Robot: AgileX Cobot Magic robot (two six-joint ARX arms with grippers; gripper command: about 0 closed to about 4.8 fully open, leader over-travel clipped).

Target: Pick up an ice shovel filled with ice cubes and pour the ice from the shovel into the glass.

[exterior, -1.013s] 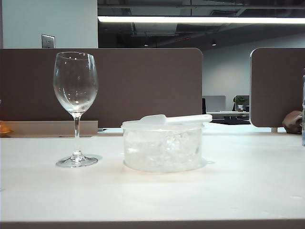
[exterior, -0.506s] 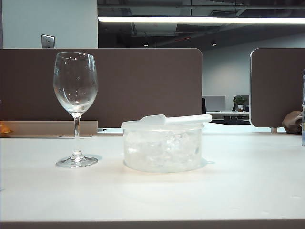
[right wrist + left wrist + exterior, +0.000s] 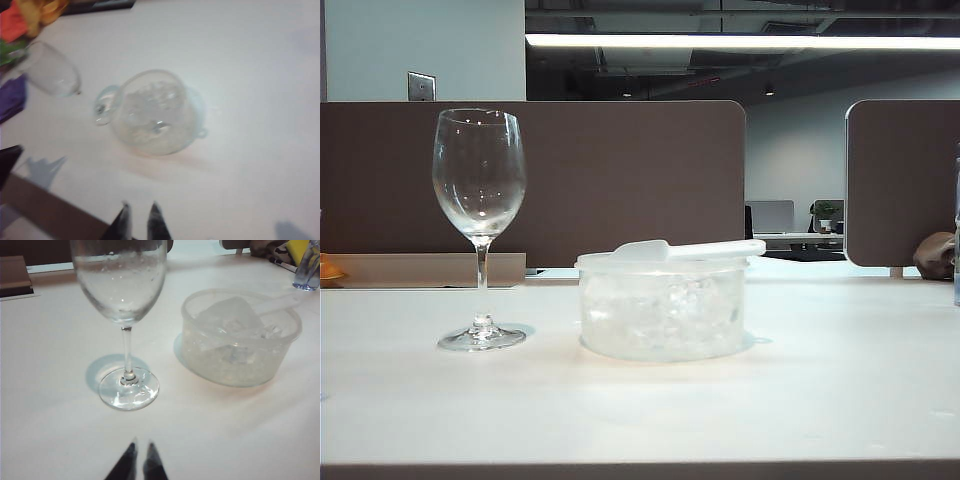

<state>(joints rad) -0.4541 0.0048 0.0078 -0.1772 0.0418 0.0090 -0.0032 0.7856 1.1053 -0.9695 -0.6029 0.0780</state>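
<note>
glass (image 3: 479, 180): clear | ice shovel (image 3: 690, 249): translucent white | tub (image 3: 662, 318): clear | table (image 3: 840, 380): white

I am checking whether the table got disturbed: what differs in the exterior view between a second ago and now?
Nothing visibly changed there. The tall clear stemmed wine glass, the round clear plastic tub of ice and the translucent white scoop across its rim stand as before. Neither pincer shows in that view.
</note>
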